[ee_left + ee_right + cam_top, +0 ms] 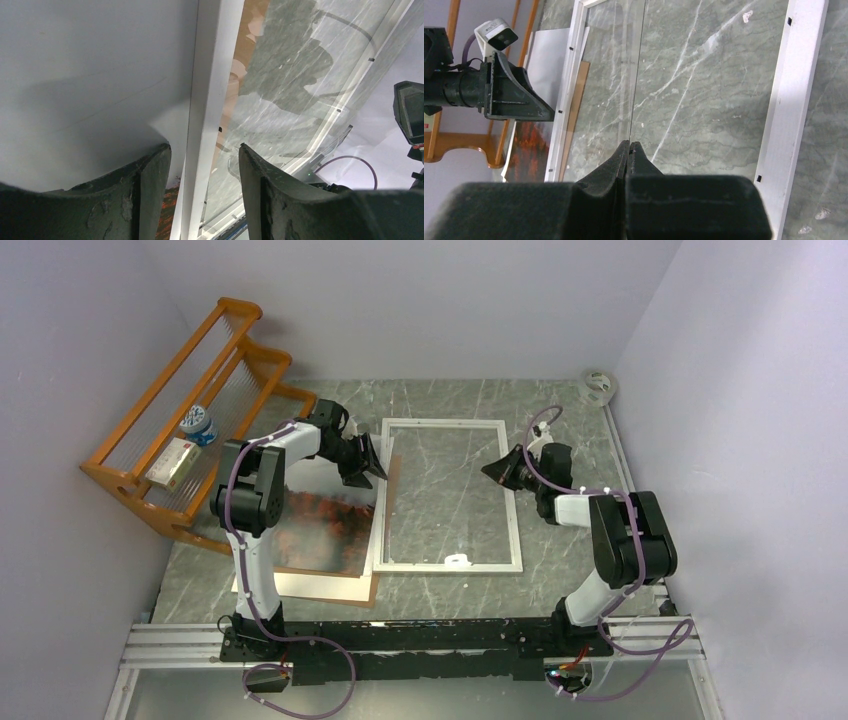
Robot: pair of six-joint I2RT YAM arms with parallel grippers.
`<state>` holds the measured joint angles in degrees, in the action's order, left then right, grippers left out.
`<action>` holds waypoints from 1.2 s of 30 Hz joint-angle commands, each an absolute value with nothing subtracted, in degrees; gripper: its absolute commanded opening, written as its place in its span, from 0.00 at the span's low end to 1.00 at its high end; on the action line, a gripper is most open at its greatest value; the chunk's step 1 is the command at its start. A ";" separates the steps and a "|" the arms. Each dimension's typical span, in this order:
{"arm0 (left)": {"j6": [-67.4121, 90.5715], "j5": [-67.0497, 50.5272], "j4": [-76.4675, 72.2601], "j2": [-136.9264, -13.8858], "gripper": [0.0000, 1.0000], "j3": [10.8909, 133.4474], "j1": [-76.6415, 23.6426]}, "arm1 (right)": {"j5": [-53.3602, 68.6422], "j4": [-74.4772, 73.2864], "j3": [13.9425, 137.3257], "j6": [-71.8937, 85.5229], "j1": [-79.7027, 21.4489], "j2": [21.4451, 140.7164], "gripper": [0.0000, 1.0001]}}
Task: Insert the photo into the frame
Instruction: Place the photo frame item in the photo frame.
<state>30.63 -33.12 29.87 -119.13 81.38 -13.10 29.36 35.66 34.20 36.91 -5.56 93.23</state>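
The white frame (445,424) lies flat mid-table, marble showing through it. The photo (325,525), grey sky above red-orange trees, lies to its left on a brown backing board (330,590). My left gripper (368,468) is open, and its fingers straddle the frame's left bar (207,75) without touching it, with the photo (90,75) just beside. My right gripper (492,468) reaches in from the frame's right side. In the right wrist view it (630,142) is shut on the thin edge of the clear pane (631,80), which runs straight away from the fingertips.
An orange wooden rack (170,430) stands at the back left and holds a small box (175,462) and a jar (200,423). A tape roll (600,383) sits in the back right corner. A small white patch of glare shows at the frame's near bar.
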 commanded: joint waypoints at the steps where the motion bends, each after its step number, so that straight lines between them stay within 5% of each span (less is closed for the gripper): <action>1: 28.06 -29.26 31.40 -122.02 0.59 81.80 -13.97 | 30.46 37.19 37.88 34.87 -5.71 93.19 0.00; 36: 27.50 -28.30 32.52 -123.23 0.60 84.02 -14.06 | 33.75 31.60 43.57 32.37 -6.66 94.31 0.00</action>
<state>29.61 -32.71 32.77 -120.49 83.94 -13.43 33.10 26.02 42.92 31.29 -6.11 93.60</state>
